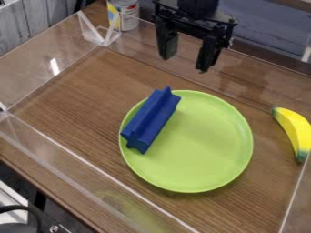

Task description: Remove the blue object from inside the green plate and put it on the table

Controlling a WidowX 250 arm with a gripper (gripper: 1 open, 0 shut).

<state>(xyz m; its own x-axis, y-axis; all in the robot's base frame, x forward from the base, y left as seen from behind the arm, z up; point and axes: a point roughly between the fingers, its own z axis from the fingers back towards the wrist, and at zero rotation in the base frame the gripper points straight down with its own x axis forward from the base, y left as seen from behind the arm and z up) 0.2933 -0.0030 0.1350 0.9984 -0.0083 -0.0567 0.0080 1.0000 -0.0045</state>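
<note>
The blue object (151,118) is an elongated royal-blue ridged block lying on the left part of the green plate (206,150), one end reaching over the plate's left rim. The plate rests on the brown wood-grain table (85,86). My gripper (185,50) hangs at the back of the table, well above and behind the plate. Its black fingers (205,56) point down and stand apart, open, with nothing between them.
A yellow banana (293,132) lies at the right edge, beside the plate. Clear acrylic walls (73,196) border the table. A white and yellow bottle (122,15) stands beyond the back-left wall.
</note>
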